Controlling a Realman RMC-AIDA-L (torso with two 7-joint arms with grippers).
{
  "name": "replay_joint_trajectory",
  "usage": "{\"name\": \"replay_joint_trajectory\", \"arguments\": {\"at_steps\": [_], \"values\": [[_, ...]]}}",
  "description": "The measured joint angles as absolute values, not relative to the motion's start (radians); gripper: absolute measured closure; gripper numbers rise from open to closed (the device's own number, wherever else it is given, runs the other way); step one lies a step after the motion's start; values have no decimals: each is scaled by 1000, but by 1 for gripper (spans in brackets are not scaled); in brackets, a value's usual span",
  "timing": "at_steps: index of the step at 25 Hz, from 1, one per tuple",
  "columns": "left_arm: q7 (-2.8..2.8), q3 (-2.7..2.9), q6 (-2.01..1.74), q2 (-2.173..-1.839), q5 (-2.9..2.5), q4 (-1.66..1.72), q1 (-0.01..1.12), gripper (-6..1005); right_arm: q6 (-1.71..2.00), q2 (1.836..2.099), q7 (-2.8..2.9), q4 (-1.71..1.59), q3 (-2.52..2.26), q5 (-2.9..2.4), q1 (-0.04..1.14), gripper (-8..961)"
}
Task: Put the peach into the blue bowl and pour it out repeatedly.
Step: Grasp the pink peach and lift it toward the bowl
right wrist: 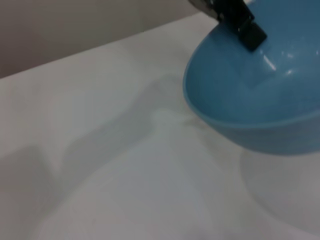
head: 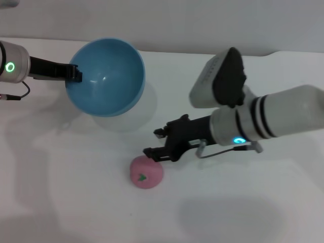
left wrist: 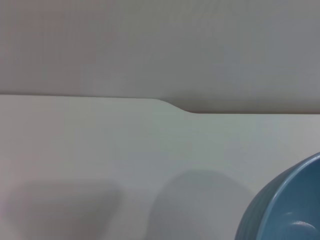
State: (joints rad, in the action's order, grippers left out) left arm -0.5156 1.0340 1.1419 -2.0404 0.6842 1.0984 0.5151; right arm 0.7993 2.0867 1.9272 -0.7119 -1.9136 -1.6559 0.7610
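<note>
The left hand [head: 77,72] pinches the near-left rim of the blue bowl [head: 109,76], one finger inside and one outside the wall, and holds the bowl lifted and tipped so that its glossy inside faces forward and toward the robot's right; a soft shadow lies on the white surface [head: 76,202] beneath it. The bowl holds nothing. The peach [head: 146,172] rests on the surface in front of the bowl and well apart from it, its small green stem nub facing up. The right hand [head: 154,143] hangs just above and behind the peach, its two black fingers spread, the lower fingertip close to the top of the fruit; whether it touches cannot be told. In the right wrist view the bowl [right wrist: 260,95] fills the upper corner, raised off the surface [right wrist: 100,165], with the left hand's dark finger [right wrist: 240,22] clamped over its rim. The left wrist view catches only a curved slice of the bowl's [left wrist: 290,205] ribbed outer wall and glossy inside above the surface [left wrist: 100,150].
</note>
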Motion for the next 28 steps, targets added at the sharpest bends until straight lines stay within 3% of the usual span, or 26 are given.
{"name": "replay_joint_trajectory", "arguments": {"at_steps": [10, 28], "values": [[-520, 1040, 1144, -2039, 684, 1098, 519, 999, 584, 2091, 1927, -715, -2226, -1481, 763, 428], [-563, 1063, 1140, -2051, 686, 1091, 525, 999, 496, 2091, 1929, -684, -2274, -1449, 724, 518]]}}
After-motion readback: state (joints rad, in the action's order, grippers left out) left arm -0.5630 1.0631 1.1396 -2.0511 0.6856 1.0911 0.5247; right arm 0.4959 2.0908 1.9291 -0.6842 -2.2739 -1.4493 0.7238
